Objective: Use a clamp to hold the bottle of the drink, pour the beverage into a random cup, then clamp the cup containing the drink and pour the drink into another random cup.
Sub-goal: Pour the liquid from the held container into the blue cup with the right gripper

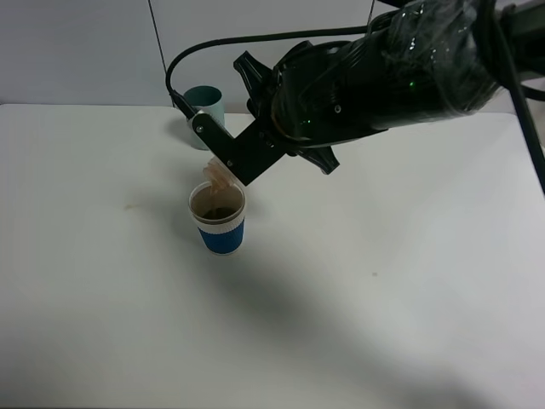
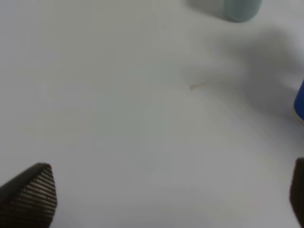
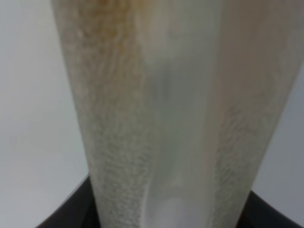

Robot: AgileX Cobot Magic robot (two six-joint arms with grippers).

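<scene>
- Bottle: tipped neck-down, its mouth just above the far rim of the cup. In the right wrist view we see its clear wall filling the frame, with a brown tint toward one end only.
- Drink: a brown pool inside the cup, below the rim. We cannot make out a stream.
- Right hand: closed around the bottle, reaching across the middle of the desk.
- Step in hand, as we judge it: the first pour, well along.
  - To finish it well, we would hold the mouth inside the rim line and raise the tilt slowly.
  - We would let the last drops fall before righting the bottle.
  - We would keep the neck off the light cup, which a nudge could tip.
- Tumbler: upright behind the cup and apart from it, near the far edge of the desk. The hand partly hides it. It is the likely receiver for the second pour.
- Left hand: jaws wide and empty, above bare desk to the side of the cup.
- Desk: white and matt, with one small speck and the arm's soft shadow.
- Room: a pale wall behind, and a black cable looping to the arm.
</scene>
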